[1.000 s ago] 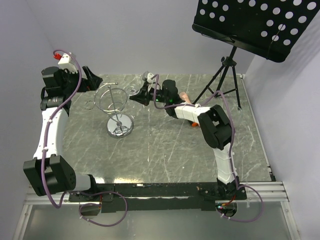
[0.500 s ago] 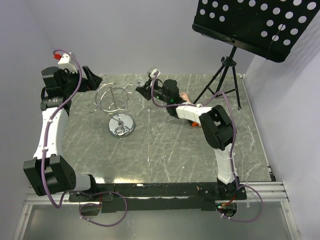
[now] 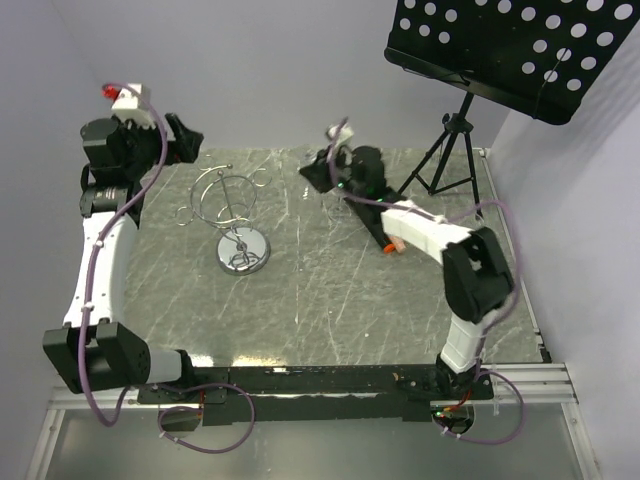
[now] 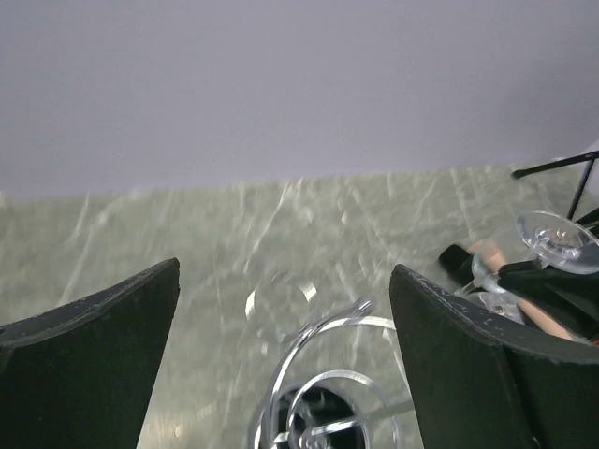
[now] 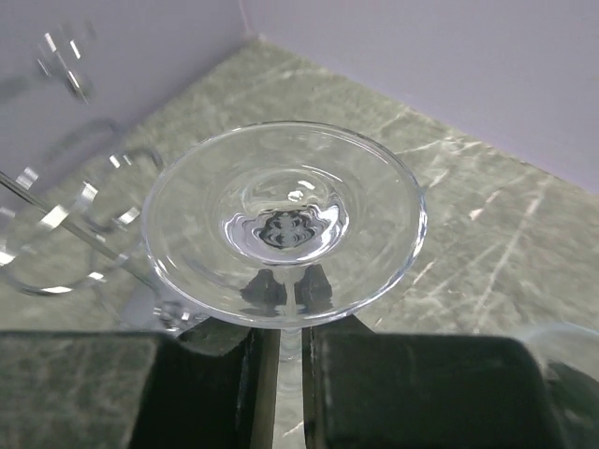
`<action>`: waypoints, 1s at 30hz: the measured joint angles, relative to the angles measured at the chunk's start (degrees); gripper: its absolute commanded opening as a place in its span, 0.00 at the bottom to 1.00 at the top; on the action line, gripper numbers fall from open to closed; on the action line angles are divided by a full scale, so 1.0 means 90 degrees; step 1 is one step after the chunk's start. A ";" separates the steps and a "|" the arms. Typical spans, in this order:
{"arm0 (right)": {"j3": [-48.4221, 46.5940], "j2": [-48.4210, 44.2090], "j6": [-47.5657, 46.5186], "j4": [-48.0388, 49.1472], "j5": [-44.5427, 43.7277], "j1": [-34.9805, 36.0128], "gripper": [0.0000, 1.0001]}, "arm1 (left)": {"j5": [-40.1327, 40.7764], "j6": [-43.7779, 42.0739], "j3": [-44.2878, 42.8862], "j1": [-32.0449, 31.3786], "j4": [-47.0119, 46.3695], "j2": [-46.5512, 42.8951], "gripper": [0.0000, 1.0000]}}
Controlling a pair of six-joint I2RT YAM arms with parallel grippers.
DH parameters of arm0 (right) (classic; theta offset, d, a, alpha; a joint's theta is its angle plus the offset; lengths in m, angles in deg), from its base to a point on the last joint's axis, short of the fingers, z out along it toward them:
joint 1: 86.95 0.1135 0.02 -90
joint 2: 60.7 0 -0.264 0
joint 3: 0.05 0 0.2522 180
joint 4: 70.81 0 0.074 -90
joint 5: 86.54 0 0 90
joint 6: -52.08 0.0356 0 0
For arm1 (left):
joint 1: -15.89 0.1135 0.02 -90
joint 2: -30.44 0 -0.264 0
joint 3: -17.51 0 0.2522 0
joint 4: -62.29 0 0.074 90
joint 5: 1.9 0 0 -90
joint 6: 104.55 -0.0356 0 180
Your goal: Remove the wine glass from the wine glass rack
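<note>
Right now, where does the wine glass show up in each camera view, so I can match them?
Right wrist: the wine glass fills the centre, foot toward the camera.
Left wrist: right edge, foot uppermost.
Top external: upper middle, at the tip of the right gripper, too faint to pick out.
Shared landmark: the wine glass rack, left of the glass in every view.

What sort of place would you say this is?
Probably a robotics lab test cell: plain walls box in a marble-patterned table, two arms are bolted to a rail at its edge, and props stand about, a chrome wine glass rack and a black music stand.
</note>
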 measured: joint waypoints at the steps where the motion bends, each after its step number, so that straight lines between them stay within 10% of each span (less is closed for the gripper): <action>1: -0.0032 -0.0209 0.0185 -0.0199 0.0041 -0.0114 0.00 | 0.0066 -0.0117 -0.0221 -0.0180 -0.0022 0.0007 0.99; 7: -0.0826 -0.0782 0.1438 -0.1430 0.1066 -0.0967 0.00 | 0.0061 -0.1583 -0.0814 -0.1596 -0.0092 -0.0087 1.00; 17: -0.0767 -0.1107 0.3383 -0.2851 0.2873 -0.1800 0.00 | -0.0226 -0.6069 0.1766 -0.3728 -0.0192 -0.2215 1.00; 30: -0.0032 -0.2788 0.3619 -0.4736 0.4245 -0.2385 0.00 | -0.0498 -0.9177 0.4184 -0.5846 -0.1683 -0.3058 1.00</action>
